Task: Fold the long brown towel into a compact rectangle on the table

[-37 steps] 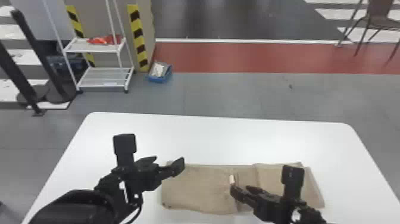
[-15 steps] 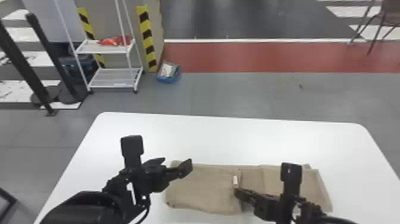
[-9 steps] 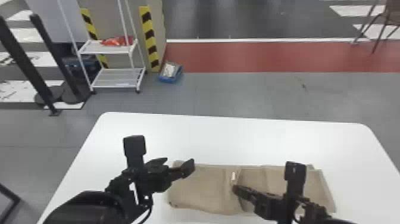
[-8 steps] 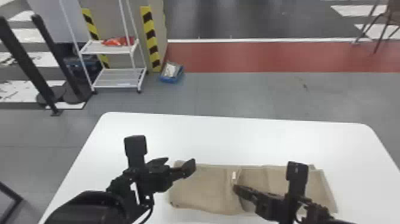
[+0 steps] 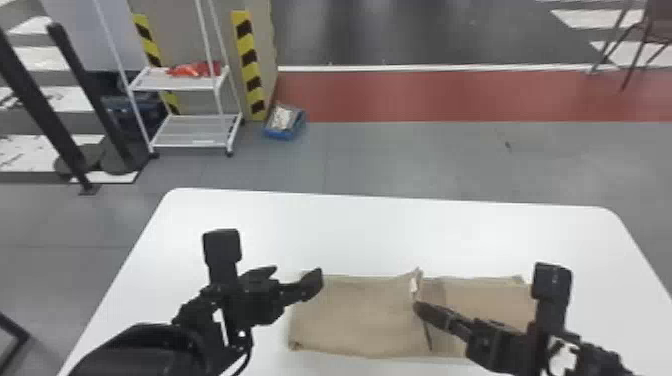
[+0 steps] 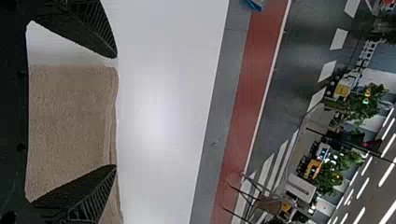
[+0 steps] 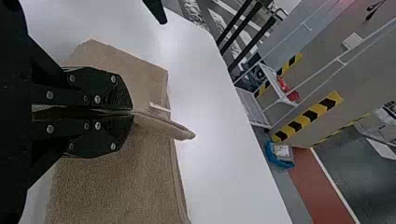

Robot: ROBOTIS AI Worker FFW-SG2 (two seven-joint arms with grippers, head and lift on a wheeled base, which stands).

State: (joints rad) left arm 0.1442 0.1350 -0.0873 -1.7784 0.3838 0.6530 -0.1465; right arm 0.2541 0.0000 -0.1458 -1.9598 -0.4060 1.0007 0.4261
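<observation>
The brown towel (image 5: 360, 315) lies folded on the table, with a raised edge and a small white tag near its middle. My right gripper (image 5: 420, 306) is at that raised edge; in the right wrist view my right gripper (image 7: 132, 112) is shut on the towel (image 7: 163, 125), whose pinched edge sticks out past the fingertips. Over the towel's left end stands my left gripper (image 5: 300, 282). Seen from its own wrist, my left gripper (image 6: 116, 112) is open, with the towel (image 6: 70, 116) below and between its spread fingers and not gripped.
The white table (image 5: 380, 230) extends behind the towel to its far edge. Beyond it on the floor stand a white shelf rack (image 5: 195, 132), a blue bin (image 5: 285, 122) and black posts (image 5: 95, 100) at the left, with a chair (image 5: 655, 25) at the far right.
The right gripper has shut on the towel's middle edge, which now stands up higher. The whole head view has shifted slightly, table and floor included. My left arm looks unchanged over the towel's left end.
</observation>
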